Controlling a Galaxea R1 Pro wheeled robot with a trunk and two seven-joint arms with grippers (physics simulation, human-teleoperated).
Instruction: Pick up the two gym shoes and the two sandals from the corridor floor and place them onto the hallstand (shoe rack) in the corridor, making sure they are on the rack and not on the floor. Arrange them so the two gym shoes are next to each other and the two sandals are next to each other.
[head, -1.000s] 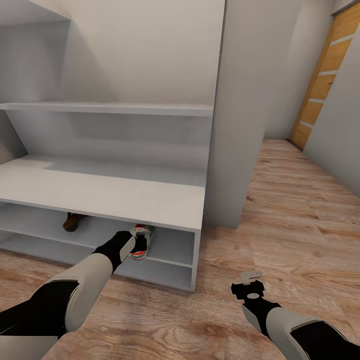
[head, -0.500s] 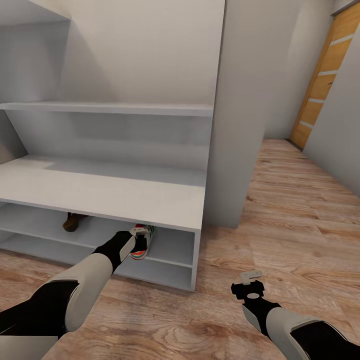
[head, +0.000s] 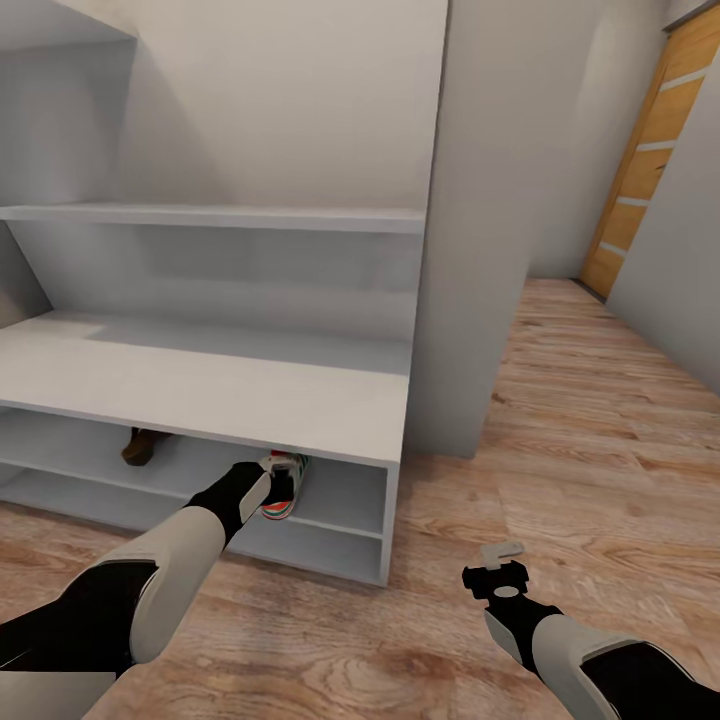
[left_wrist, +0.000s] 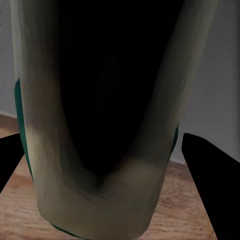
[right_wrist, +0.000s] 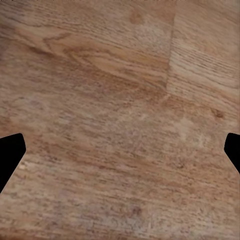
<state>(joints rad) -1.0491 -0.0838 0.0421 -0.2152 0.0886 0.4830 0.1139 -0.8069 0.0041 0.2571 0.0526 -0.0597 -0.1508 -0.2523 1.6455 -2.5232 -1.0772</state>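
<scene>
One gym shoe, white with teal and red-orange, sits in the upper open compartment of the hallstand, near its right end. My left gripper reaches into that compartment and is shut on it. Up close, the shoe sits between the two black fingers. A brown sandal lies further left in the same compartment, partly hidden under the bench top. My right gripper hangs open over the bare corridor floor, and only floor planks show between its fingertips.
A grey wall column stands just right of the hallstand. The corridor runs on past it to a wooden door at the far right. A floating shelf hangs above the bench top.
The whole head picture has shifted very slightly. Both arms, the gym shoe and the sandal keep their places.
</scene>
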